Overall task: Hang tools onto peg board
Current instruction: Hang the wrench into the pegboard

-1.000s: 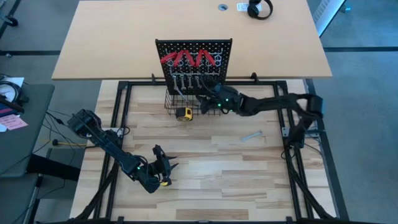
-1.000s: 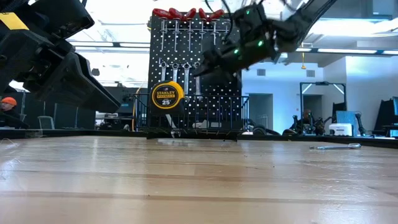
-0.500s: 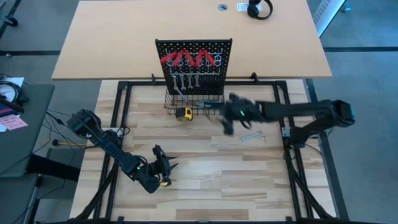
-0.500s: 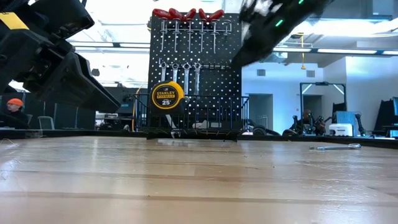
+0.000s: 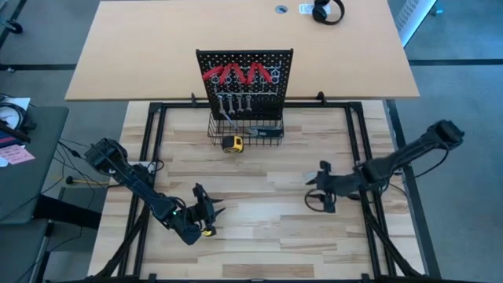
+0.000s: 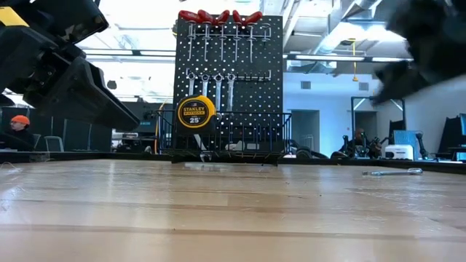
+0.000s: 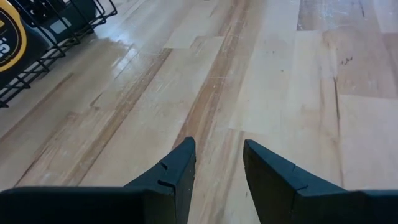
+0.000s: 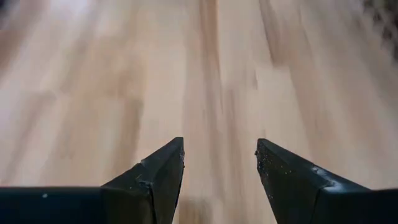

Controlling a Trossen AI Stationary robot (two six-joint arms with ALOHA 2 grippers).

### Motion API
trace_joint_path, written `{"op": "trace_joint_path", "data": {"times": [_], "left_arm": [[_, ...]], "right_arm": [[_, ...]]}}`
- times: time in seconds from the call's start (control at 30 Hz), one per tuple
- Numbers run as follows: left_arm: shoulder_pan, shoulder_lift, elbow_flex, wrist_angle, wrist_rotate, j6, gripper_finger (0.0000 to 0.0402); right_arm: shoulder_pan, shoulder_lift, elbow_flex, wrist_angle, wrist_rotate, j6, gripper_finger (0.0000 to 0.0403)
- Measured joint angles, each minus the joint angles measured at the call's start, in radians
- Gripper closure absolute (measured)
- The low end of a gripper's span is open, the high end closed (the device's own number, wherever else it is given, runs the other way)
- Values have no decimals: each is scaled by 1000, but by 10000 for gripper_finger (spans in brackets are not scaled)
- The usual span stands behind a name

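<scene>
The right gripper (image 5: 317, 191) hangs low over the light wooden desk (image 5: 259, 236) at about 4 o'clock, arm stretched flat, fingers (image 8: 155, 174) spread and empty. The left gripper (image 5: 211, 208) waits at 7 o'clock, fingers released. The upright black holed peg board (image 5: 244, 75) stands at 12 o'clock, red-handled pliers (image 5: 236, 75) and slim silver wrenches (image 5: 236, 103) hanging on it.

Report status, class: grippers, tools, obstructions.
Left gripper open, idle. Right gripper open, empty, above table. One wrench lies on table; peg board holds the rest. Nothing blocking.
</scene>
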Motion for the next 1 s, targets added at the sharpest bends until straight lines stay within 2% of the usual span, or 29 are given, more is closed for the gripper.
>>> {"op": "trace_joint_path", "data": {"times": [0.17,0.23,0.43,0.53,0.63,0.8,1.0], "left_arm": [[9,0,0,0,-1,0,276],[16,0,0,1,-2,0,276],[24,0,0,10,-4,0,275],[24,0,0,11,-4,-5,275],[24,0,0,12,-4,-12,275],[24,0,0,18,-4,-14,275],[24,0,0,19,-4,-6,276]], "right_arm": [[1,-13,-165,113,167,59,193],[-25,-6,-217,171,202,73,193],[-118,53,-302,219,213,253,193],[-127,116,-306,258,213,275,193],[-126,204,-306,376,209,261,193],[-126,413,-296,696,146,195,193],[-128,719,-157,921,83,110,193]]}}
